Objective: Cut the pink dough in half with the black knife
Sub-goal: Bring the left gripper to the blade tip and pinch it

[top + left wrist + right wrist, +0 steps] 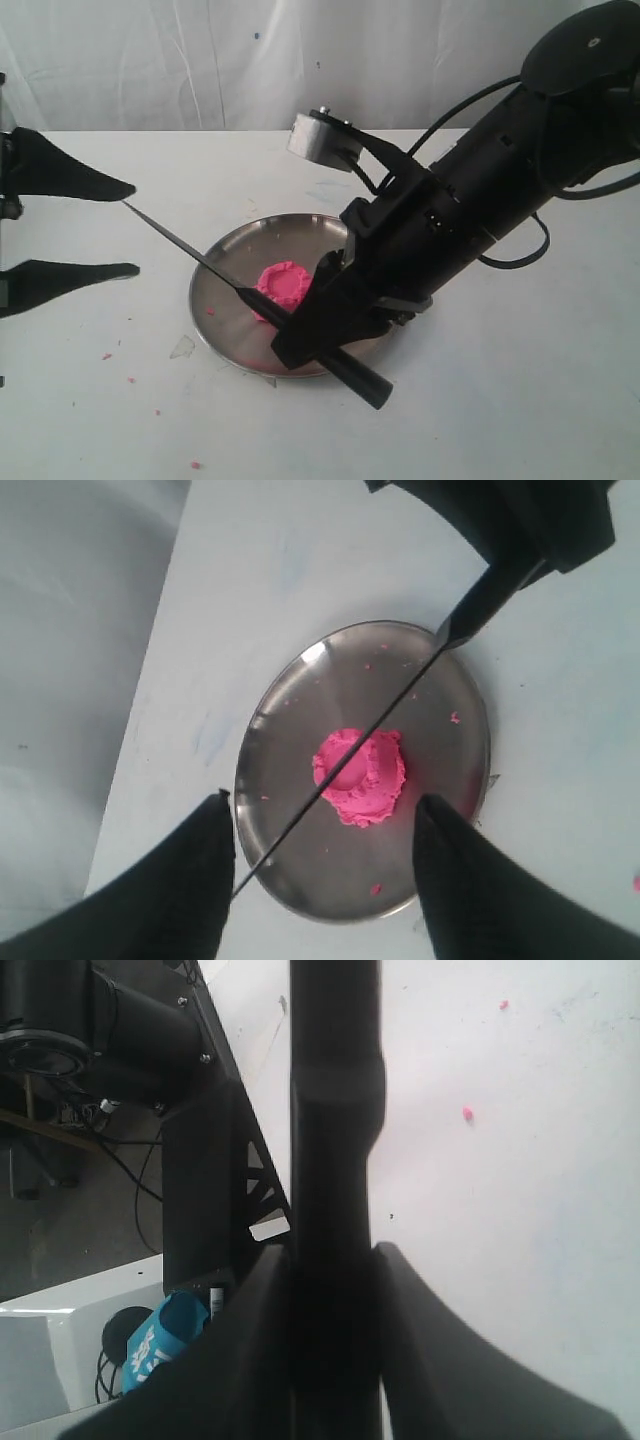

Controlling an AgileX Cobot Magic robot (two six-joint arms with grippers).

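Observation:
The pink dough (285, 283) (365, 780) is one cup-shaped mound in the steel plate (240, 250) (300, 710). My right gripper (322, 338) (335, 1260) is shut on the handle of the black knife (205, 262) (400, 695) (335, 1110). The thin blade slants across the dough's left part and out past the plate rim. I cannot tell whether it touches the dough. Its tip ends beside one finger of my left gripper (128, 228) (326, 798), which stands open and empty at the left of the plate.
Tiny pink crumbs lie on the white table (196, 464) (467, 1113) and in the plate (375, 888). The right arm's bulk (500, 190) hangs over the plate's right side. Past the table edge stands a blue object (160, 1345).

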